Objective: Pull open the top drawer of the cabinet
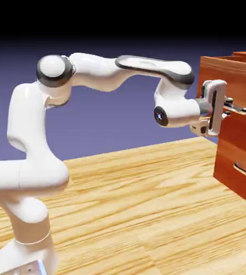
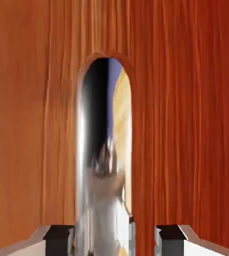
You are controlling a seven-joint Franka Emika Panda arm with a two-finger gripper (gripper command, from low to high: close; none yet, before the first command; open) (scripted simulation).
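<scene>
The cabinet is running off the right edge of the exterior view, so only its near corner and part of its front are showing, and the lower drawer is appearing only as a strip of wood with a sliver of its handle. The top drawer is sitting at the upper right, its front facing the arm, and seems to be standing slightly out from the body.

In the hand view almost everything is being filled by reddish wood grain; the drawer's edges are lying out of frame. A shiny silver handle is running up the middle, mirroring blurred shapes that are hard to read.

The gripper is reaching level toward the drawer front, right at the handle. Its grey fingertips are standing on either side of the bar at the bottom edge, with the bar between them; whether they are actually pinching it is hard to tell.
</scene>
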